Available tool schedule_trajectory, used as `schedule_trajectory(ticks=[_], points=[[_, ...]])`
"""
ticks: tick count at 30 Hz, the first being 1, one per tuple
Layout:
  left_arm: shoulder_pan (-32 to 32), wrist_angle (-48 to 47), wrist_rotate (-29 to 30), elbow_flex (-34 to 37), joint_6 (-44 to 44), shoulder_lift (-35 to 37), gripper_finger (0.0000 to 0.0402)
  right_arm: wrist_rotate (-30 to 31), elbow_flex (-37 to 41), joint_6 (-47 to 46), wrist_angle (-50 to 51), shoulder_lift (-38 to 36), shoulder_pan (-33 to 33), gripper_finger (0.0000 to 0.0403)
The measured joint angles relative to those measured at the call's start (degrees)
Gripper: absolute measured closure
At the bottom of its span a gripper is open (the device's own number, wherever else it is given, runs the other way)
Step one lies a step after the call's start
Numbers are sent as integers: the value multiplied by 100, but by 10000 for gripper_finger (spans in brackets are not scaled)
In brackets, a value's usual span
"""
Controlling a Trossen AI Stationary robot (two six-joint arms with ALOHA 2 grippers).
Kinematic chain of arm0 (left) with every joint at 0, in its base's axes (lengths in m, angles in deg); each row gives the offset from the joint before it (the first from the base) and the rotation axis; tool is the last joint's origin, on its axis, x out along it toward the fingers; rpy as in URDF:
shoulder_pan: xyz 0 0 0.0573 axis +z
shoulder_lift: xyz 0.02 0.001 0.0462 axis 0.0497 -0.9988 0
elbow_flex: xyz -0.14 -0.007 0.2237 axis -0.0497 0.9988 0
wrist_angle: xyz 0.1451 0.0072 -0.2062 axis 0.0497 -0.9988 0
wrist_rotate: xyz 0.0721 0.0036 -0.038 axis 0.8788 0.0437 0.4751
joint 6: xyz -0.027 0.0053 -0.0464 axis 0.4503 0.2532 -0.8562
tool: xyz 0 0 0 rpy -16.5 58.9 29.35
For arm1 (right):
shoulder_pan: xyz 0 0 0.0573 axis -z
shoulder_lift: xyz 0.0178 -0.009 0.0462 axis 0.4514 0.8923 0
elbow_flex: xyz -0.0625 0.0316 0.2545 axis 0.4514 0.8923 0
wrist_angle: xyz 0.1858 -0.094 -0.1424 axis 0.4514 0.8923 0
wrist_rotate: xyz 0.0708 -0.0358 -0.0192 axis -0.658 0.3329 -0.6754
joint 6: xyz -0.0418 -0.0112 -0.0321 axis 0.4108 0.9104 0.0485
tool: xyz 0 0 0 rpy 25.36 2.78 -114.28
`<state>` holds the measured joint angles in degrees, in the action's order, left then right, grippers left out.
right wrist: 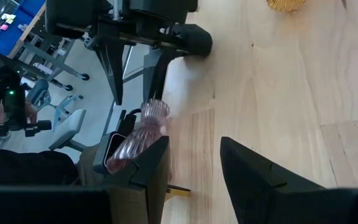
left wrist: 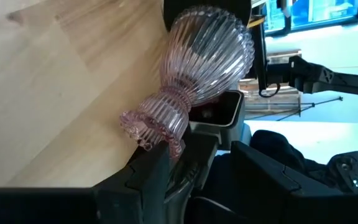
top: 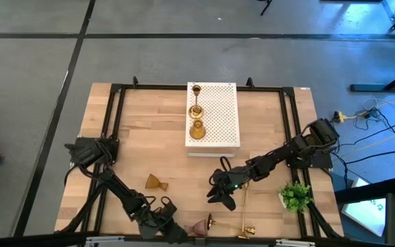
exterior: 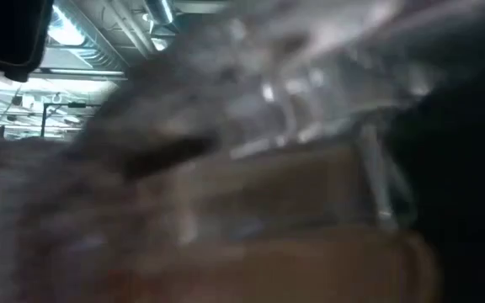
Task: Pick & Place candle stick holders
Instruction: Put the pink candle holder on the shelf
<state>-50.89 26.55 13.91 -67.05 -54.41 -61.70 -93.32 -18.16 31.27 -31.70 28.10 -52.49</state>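
Note:
A pink ribbed glass holder (left wrist: 201, 59) lies on its side near the table's front edge (top: 197, 226). Its cup faces the low camera and its frilled foot faces my left gripper (left wrist: 201, 155), which is open just behind that foot (top: 177, 232). An amber glass holder (top: 156, 182) lies on the wood. Two brass candlesticks (top: 243, 213) lie near the front edge. One more brass one (top: 195, 99) and an amber glass one (top: 196, 129) stand on the white perforated box (top: 221, 116). My right gripper (right wrist: 194, 149) hovers open mid-table (top: 219, 195), with nothing between its fingers. My left gripper comes level from the table's left, its fingers in line with the lying pink holder. One fingertip (left wrist: 157, 158) stands right at the frilled foot rim (left wrist: 143, 127). I cannot tell whether it touches. The holder rests on the wood on its ribbed side.
A small green plant (top: 295, 195) stands at the right front. The low camera's black body (left wrist: 224, 111) sits at the front edge right behind the pink holder. A black frame (top: 115, 123) runs around the tabletop. The low view is filled by blurred glass.

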Motion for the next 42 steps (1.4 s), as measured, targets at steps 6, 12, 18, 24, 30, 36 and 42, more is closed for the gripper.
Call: schedule_trajectory(ticks=[6,12,18,24,30,36,42], points=[[10,5,23,0,9,0,235,0,0,0,-1,0,-2,257],[23,-21,41,2,-104,0,235,-472,2,-174,230,-2,-4,257],[32,-33,-47,4,-181,2,235,-800,2,-302,268,-2,-221,257],[104,-51,-139,5,-234,4,236,-816,-191,-352,231,-2,-534,257],[166,-41,-201,4,-227,4,236,-660,-539,-264,807,-2,-703,257],[229,-4,-90,7,-125,4,236,-643,-557,-260,919,-2,-706,257],[392,94,-51,9,187,-4,236,-601,-557,-311,970,-2,-703,257]])
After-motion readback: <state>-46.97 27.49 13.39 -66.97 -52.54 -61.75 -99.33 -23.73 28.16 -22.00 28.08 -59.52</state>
